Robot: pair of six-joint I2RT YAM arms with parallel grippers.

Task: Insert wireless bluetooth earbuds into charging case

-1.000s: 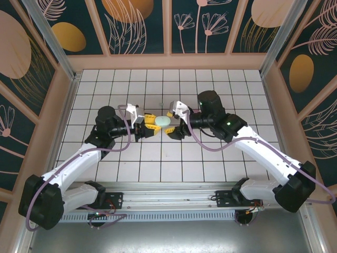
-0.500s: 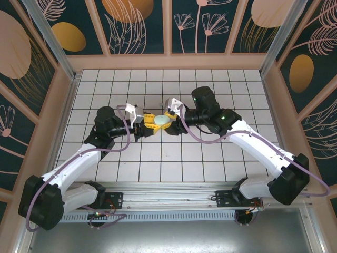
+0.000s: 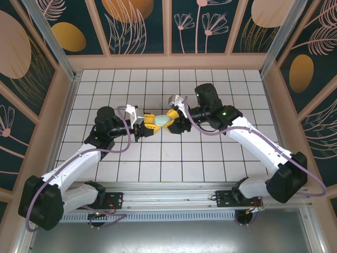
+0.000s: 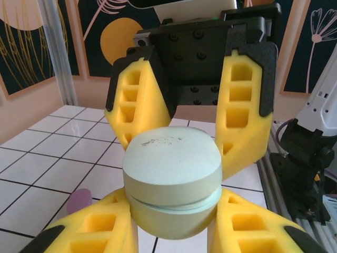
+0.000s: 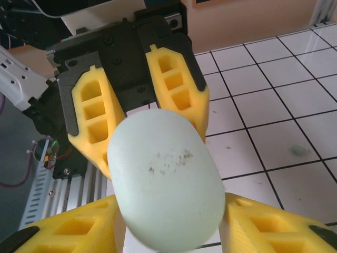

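the mint charging case (image 3: 160, 120) hangs closed above mid-table, lid up, its long axis running left to right between the pincers. the left gripper (image 3: 151, 124) is clamped on its left end and the part-open right gripper (image 3: 169, 120) straddles its right end, equally near. neither holds an earbud; a lilac piece (image 4: 79, 200) on the tile below may be one.

floor: white square tiles (image 3: 168, 168) | walls: dark floral panels (image 3: 137, 23) | near edge: metal rail (image 3: 174, 203)
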